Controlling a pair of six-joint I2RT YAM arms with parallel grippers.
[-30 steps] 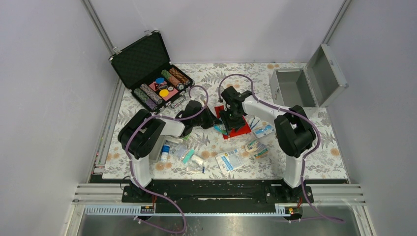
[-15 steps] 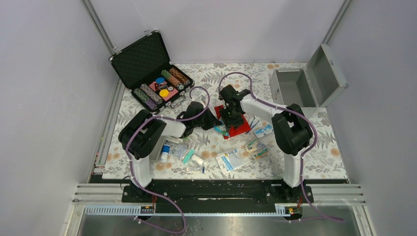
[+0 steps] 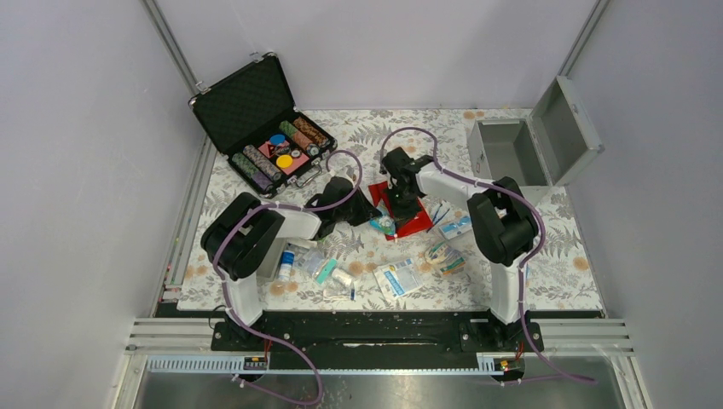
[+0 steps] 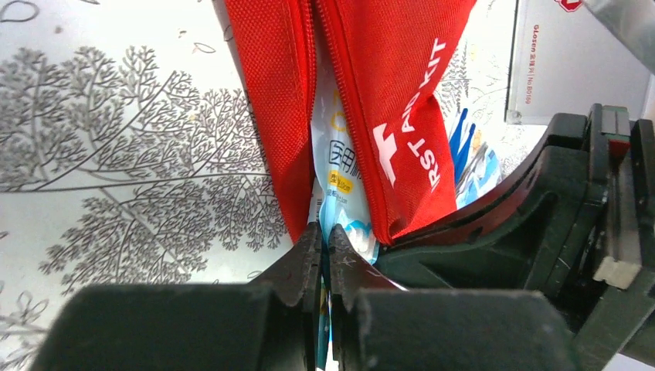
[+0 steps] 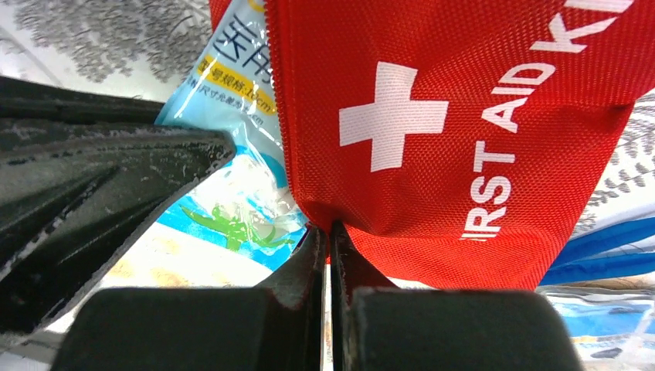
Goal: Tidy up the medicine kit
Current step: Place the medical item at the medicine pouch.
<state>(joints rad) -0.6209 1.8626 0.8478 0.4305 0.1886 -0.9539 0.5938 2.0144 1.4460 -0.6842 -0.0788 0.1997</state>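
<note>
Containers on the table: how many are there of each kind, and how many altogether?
Black foam-lined chip case: 1
Silver-grey metal box: 1
Red first-aid pouch: 1
Grey tray: 1
Total: 4

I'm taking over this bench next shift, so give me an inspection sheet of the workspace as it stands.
Surface: leaf-patterned table cover, lying flat.
Job's things: metal box at the far right, lid open, inside looks bare; red pouch mid-table.
Clutter: loose packets near the front; black case of coloured chips, open, far left.
Pincers: left pincer shut on a blue packet poking from the pouch; right pincer shut on the pouch's edge.
Cables: purple cables loop along both arms.
Surroundings: grey walls, metal frame.
</note>
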